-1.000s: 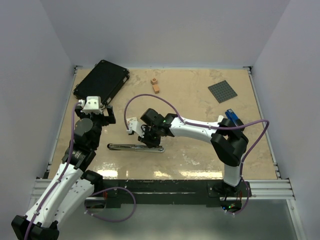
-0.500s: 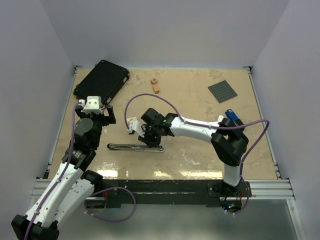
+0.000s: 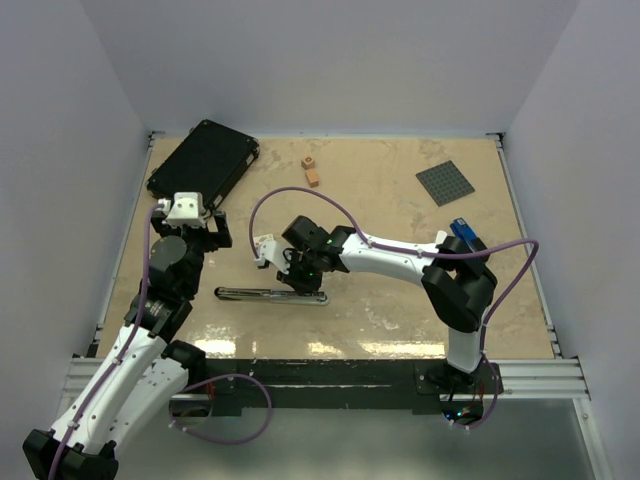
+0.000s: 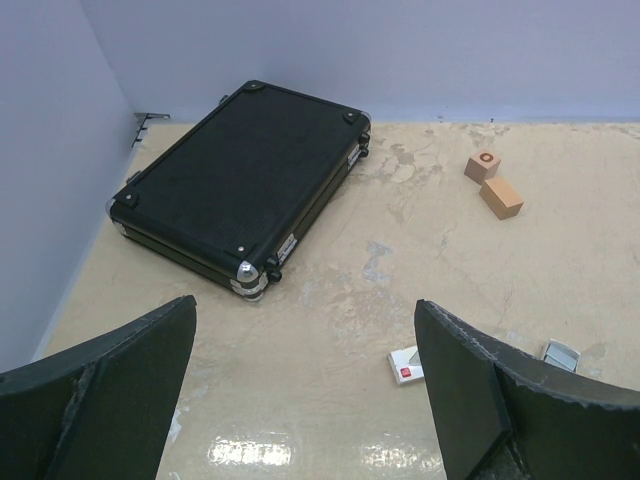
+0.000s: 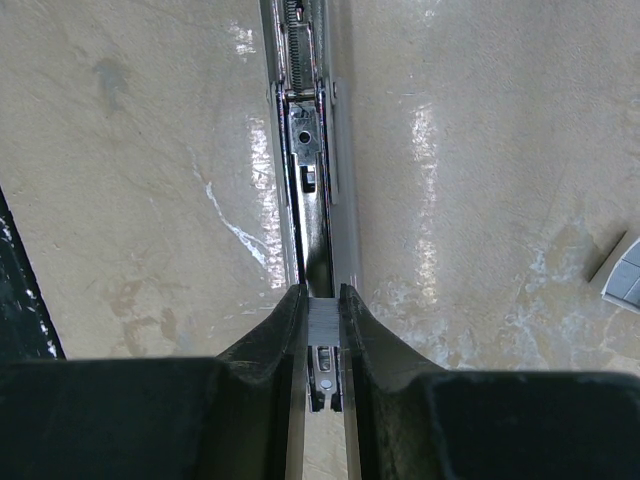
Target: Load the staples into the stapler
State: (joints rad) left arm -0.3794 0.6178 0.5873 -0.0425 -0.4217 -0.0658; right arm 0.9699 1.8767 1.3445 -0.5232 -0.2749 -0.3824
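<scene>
The stapler [image 3: 256, 294] lies opened out flat as a long silver bar near the table's front. In the right wrist view its open channel [image 5: 309, 150] runs straight away from the fingers. My right gripper [image 5: 322, 300] is shut on the staples [image 5: 322, 314], a small ribbed grey block held right over the near end of that channel. From above, the right gripper [image 3: 300, 281] points down onto the bar's right end. My left gripper [image 4: 305, 390] hovers open and empty over bare table, left of the stapler.
A black case [image 3: 204, 158] lies at the back left. Two small wooden blocks [image 3: 311, 170] sit at the back centre, a grey baseplate [image 3: 446, 183] at the back right. A blue stapler [image 3: 463, 232] rests by the right arm. A white box with a red mark [image 4: 406, 366] lies ahead of the left gripper.
</scene>
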